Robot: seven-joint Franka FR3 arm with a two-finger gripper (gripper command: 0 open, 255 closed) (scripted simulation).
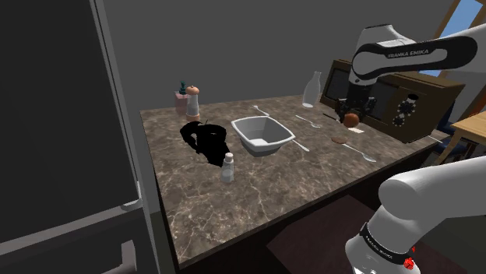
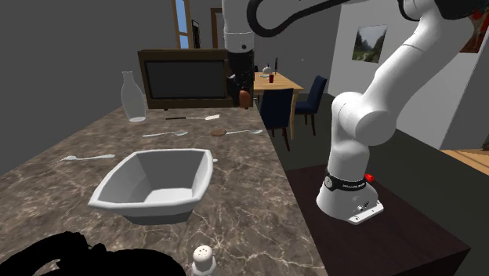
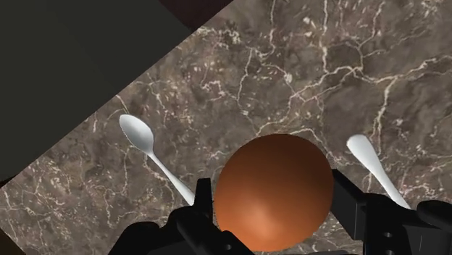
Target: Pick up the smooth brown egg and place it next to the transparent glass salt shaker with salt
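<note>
Both fingers [image 3: 349, 206] clamp the brown egg [image 3: 274, 192] above the desk [image 3: 304, 72], salt shaker [image 1: 227, 166] well apart toward the shoulder view's left, in front of the bowl [image 1: 265, 145].

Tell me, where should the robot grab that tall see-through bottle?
Probably at the narrow neck of the bottle, coming in level from the side. It stands upright and its body widens below, so the neck should fit the gripper more easily. The gripper is clasping the egg now, so that would have to go down first.
</note>
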